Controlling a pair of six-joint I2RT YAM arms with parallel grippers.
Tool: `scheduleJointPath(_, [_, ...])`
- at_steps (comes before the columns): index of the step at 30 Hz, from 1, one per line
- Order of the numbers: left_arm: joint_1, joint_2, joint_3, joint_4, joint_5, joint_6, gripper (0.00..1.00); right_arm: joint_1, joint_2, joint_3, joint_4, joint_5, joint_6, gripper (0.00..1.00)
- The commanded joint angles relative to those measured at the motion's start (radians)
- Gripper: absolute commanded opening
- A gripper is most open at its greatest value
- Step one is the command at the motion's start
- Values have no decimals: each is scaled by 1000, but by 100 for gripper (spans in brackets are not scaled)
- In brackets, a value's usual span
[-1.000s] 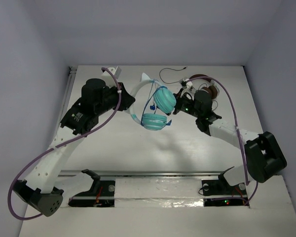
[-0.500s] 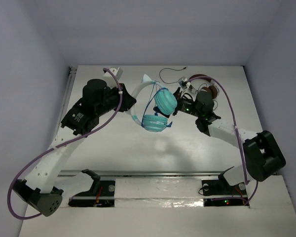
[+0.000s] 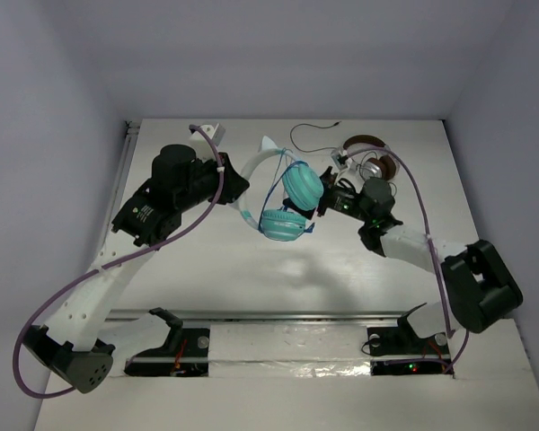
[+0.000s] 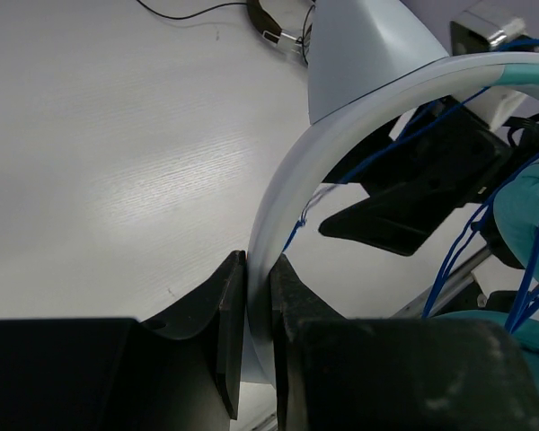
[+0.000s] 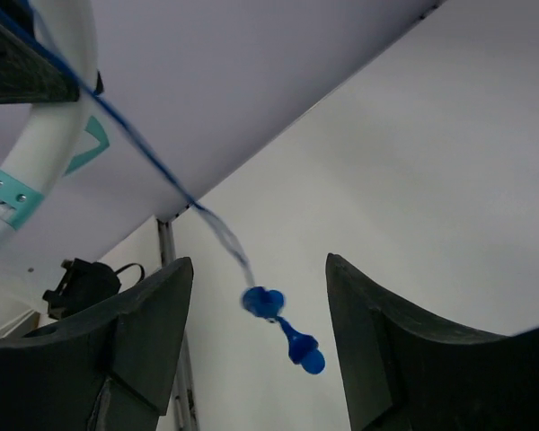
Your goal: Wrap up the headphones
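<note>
The teal headphones hang above the table, one cup (image 3: 301,184) over the other (image 3: 281,223), with thin blue cable looped across them. My left gripper (image 3: 234,191) is shut on their white headband (image 3: 251,171); in the left wrist view the band (image 4: 341,135) runs down between the gripper's (image 4: 259,301) two pads. My right gripper (image 3: 328,199) sits just right of the cups, open. In the right wrist view the cable's (image 5: 144,148) blue plug end (image 5: 283,328) dangles between that gripper's (image 5: 259,278) spread fingers, touching neither.
Brown-and-silver headphones (image 3: 377,162) lie at the back right behind my right wrist, their black cable (image 3: 310,144) trailing left. A small white camera (image 3: 211,130) sits on my left wrist. A metal rail (image 3: 269,316) crosses the near edge.
My right gripper has shifted a little toward the near side beside the cups. The left gripper keeps its hold on the headband, and the headphones have barely moved.
</note>
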Motion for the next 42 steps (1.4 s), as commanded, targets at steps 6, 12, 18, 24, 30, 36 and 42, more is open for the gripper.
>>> scheduleJointPath(6, [-3, -32, 33, 73, 6, -28, 0, 3, -152, -7, -188, 74, -187, 68])
scheduleJointPath(12, [-13, -31, 38, 70, 9, -28, 0, 3, -134, 43, -253, 51, -218, 69])
scheduleJointPath(18, [-22, -29, 44, 67, 7, -29, 0, 3, -105, 103, -291, 85, -235, 70])
scheduleJointPath(24, [-22, -26, 46, 67, 0, -31, 0, 46, -28, 112, -241, 48, -201, 70])
scheduleJointPath(30, [-22, -14, 44, 78, -2, -34, 0, 78, 4, 68, -118, 46, -140, 63])
scheduleJointPath(36, [-22, -12, 47, 92, -26, -43, 0, 78, 44, 37, -29, 84, -88, 21])
scheduleJointPath(42, [-22, 15, 36, 193, -156, -92, 0, 110, 10, -65, 34, 193, 54, 0])
